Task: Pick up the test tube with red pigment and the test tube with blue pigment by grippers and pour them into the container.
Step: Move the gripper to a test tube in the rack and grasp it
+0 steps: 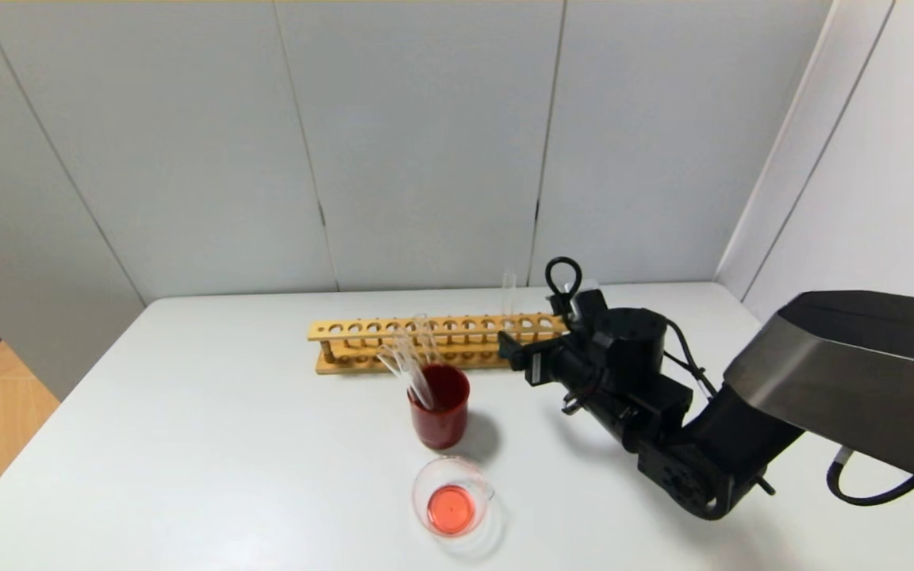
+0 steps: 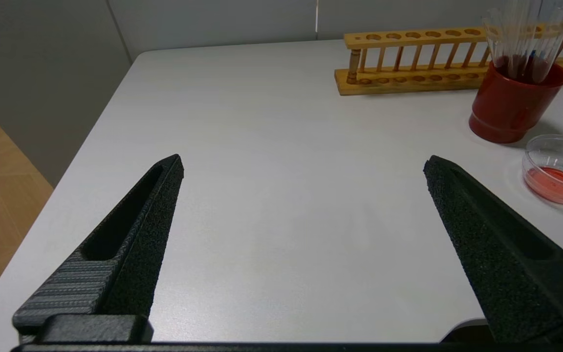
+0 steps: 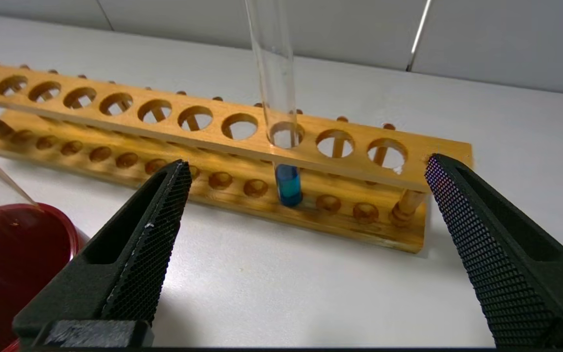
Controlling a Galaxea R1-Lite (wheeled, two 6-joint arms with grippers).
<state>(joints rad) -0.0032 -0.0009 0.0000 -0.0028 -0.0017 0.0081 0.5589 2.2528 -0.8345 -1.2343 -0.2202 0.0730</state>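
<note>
step: red already in glass beaker (image 1: 452,498); blue test tube (image 3: 281,112) standing in wooden rack (image 3: 203,122)
right tool (image 3: 306,168): wide open, empty, facing tube
left tool (image 2: 303,164): wide open, empty, parked
next: advance, close on tube

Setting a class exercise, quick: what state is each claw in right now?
Left claw: open, empty, over bare table.
Right claw: open, empty, facing the test tube with blue pigment standing in the wooden rack.

We see the right gripper (image 3: 306,171) with its jaws spread wide before the wooden rack (image 3: 203,146) on the white worktop (image 3: 311,288), where the test tube with blue pigment (image 3: 281,122) stands upright, the red cup (image 3: 12,259) alongside.
</note>
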